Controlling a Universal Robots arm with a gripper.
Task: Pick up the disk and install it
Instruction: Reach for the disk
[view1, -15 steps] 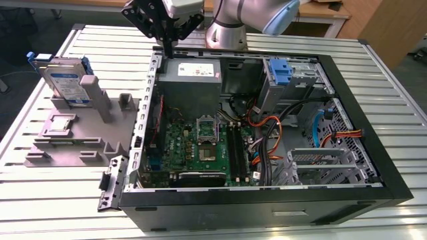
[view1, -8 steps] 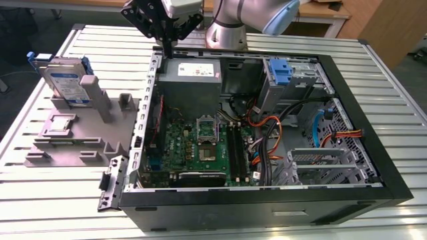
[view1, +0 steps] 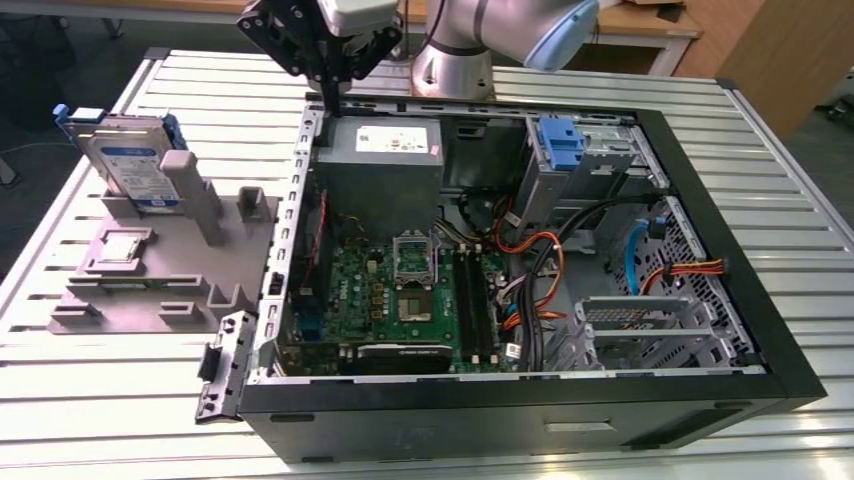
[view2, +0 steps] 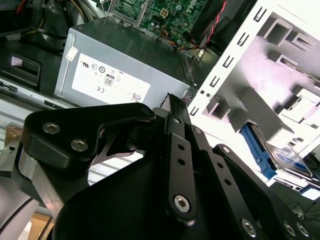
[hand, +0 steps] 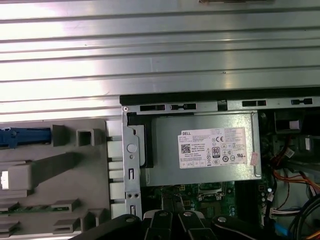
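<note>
- Exterior view: the end effector (view1: 324, 97) hangs above the far rim of the open computer case (view1: 534, 392), just over the corner by the grey power supply (view1: 380, 150). Its fingers come to a single narrow point with nothing held between them.
- Exterior view: the disk (view1: 131, 160) stands upright on edge in a grey holder (view1: 147, 275) on the slatted metal tabletop (view1: 787, 185). It is to the exterior view's left of the case, outside it, and well apart from the end effector.
- Exterior view: inside the case, a green circuit board (view1: 400, 290) lies on the floor of the case. A bare blue bracket (view1: 561, 140) sits in the drive bay toward the exterior view's right, with orange and black cables between them.
- Second wrist view: the end effector (view2: 172, 102) shows its black fingers pressed together and empty. The power supply (view2: 115, 65) lies beyond the tips, with the circuit board (view2: 165, 12) past it. The disk (view2: 287, 160) sits in the holder (view2: 260, 95), its blue frame showing along one edge.
- First wrist view: looking straight down, the end effector (hand: 173, 216) is drawn narrow over the edge of the circuit board (hand: 210, 192). The power supply (hand: 200, 145) sits against the case wall. The holder (hand: 60, 165) lies just beside the case on the tabletop (hand: 150, 60), and a blue strip at its edge appears to be the disk (hand: 25, 136) seen end-on.
</note>
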